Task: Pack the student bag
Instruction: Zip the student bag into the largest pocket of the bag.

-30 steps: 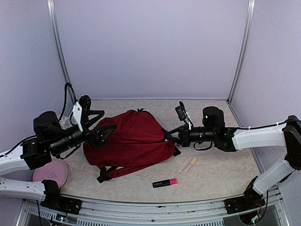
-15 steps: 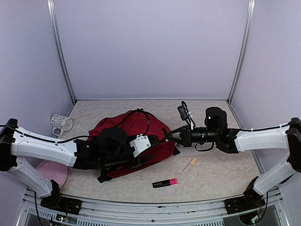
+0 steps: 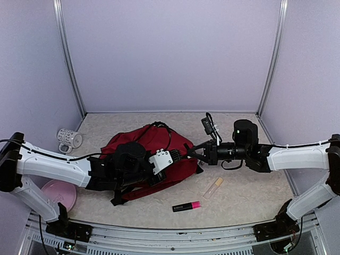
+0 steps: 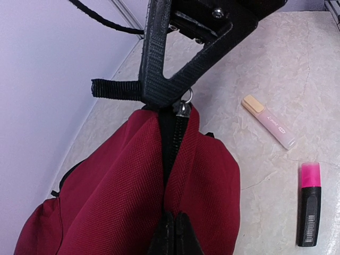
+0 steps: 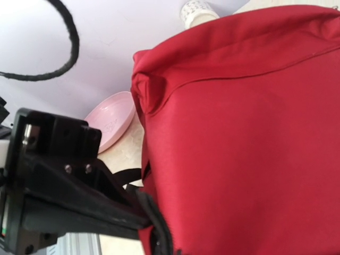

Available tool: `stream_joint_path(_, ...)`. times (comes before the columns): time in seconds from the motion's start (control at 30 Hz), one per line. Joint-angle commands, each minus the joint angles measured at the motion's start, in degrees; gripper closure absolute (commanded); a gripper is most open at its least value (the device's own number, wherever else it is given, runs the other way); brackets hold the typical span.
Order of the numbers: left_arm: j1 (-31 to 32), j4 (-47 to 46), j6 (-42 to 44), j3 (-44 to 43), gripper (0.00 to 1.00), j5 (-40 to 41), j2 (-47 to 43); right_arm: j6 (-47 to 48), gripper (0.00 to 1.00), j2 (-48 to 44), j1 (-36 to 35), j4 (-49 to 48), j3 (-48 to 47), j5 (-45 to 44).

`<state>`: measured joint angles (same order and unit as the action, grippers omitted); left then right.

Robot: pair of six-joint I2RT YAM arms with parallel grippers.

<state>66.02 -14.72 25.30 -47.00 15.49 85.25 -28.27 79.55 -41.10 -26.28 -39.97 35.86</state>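
- Top external view: the red backpack point(image 3: 141, 139) lies mid-table, between the two arms.
- Left gripper point(image 4: 172, 235) is pinched closed on the backpack's black zipper seam.
- Right gripper point(image 4: 159, 95) is clamped tight on the backpack's end, by the zipper pull.
- A pink highlighter point(image 3: 186, 205) and a pale marker point(image 3: 213, 188) lie near the backpack's right corner.

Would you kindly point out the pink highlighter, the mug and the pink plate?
pink highlighter point(image 3: 186, 206), top external view, black barrel
mug point(image 3: 69, 139), top external view, patterned side
pink plate point(image 3: 61, 192), top external view, bare face
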Motion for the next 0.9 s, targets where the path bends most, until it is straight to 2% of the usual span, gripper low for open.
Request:
stream_joint_path(0.0, -0.8, 1.3, -1.1, 1.9, 1.0, 1.6, -3.6, 1.5, 1.0, -2.4, 1.5, -0.2, -3.1, 0.8)
stream_joint_path(0.13, -0.5, 5.2, -3.7, 2.7, 1.0, 1.6, -6.9, 4.1, 1.0, -2.9, 5.8, 2.2, -3.9, 1.3)
stream_joint_path(0.3, 0.4, 6.1, -6.8, 6.1, 1.0, 1.6, -15.4, 5.2, 1.0, -2.0, 13.5, 2.4, -4.0, 3.0)
stream_joint_path(0.5, 2.4, 10.1, -8.6, 8.1, 1.0, 3.9, -25.2, 10.0, 1.0, 2.9, 17.4, 5.5, -8.7, 4.3)
stream_joint_path(0.63, 2.4, 12.5, -11.3, 10.7, 1.0, 6.5, -32.8, 9.8, 1.0, 5.7, 22.3, 4.8, -9.5, 6.3)
stream_joint_path(0.87, 2.8, 12.8, -14.9, 15.1, 1.0, 6.6, -40.0, 11.6, 1.0, 11.4, 23.5, 8.1, -14.9, 7.0)
